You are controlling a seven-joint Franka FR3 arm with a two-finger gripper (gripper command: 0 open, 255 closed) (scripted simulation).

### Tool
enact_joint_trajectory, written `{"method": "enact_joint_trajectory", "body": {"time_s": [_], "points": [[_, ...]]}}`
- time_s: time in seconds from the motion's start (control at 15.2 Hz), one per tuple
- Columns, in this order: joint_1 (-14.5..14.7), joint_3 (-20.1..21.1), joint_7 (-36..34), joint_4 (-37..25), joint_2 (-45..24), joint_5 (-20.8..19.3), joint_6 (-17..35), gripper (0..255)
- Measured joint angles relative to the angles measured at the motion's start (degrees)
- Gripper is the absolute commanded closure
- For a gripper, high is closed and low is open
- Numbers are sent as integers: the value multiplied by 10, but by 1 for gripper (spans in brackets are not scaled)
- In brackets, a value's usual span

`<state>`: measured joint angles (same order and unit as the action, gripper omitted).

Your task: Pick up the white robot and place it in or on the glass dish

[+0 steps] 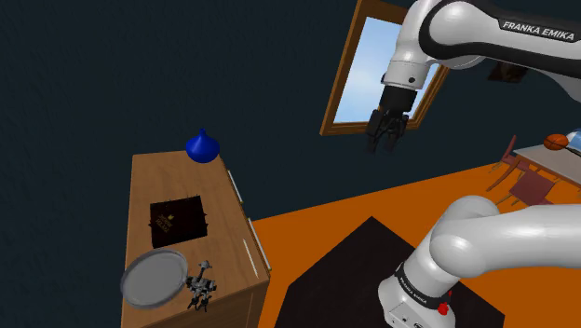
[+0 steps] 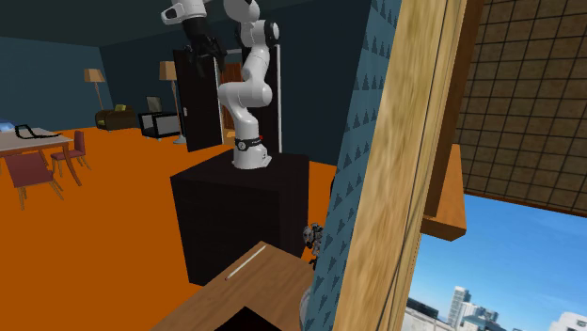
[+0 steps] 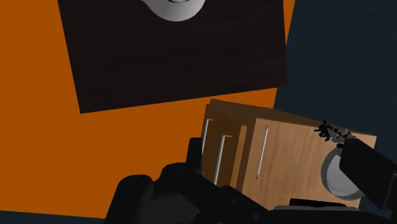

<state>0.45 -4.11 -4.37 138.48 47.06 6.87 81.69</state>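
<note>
A small grey-white robot figure (image 1: 200,289) stands at the near corner of a wooden cabinet (image 1: 223,224), right beside a round grey dish (image 1: 154,277). My gripper (image 1: 384,140) hangs high over the orange floor, far toward the shoulder view's right of the cabinet, open and holding nothing. In the wrist view the gripper (image 3: 280,165) looks down on the cabinet (image 3: 286,159) from a distance. The robot figure (image 3: 331,132) sits at its far corner, and one finger (image 3: 369,172) partly covers the dish (image 3: 335,178). In the second exterior view the robot figure (image 2: 313,235) peeks out beside a wall edge.
A blue vase-like object (image 1: 202,146) and a dark square box (image 1: 178,221) also sit on the cabinet top. A framed window (image 1: 372,65) is behind the gripper. The black stand (image 1: 372,270) is on the floor, with a table and chairs (image 1: 535,163) beyond.
</note>
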Motion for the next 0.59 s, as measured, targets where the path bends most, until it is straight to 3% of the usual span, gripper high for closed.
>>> {"method": "enact_joint_trajectory", "body": {"time_s": [0.2, 0.59], "points": [[5, 11, -3, 16, -2, 6, 21, 0], [36, 71, -28, 66, -41, 40, 130, 0]]}}
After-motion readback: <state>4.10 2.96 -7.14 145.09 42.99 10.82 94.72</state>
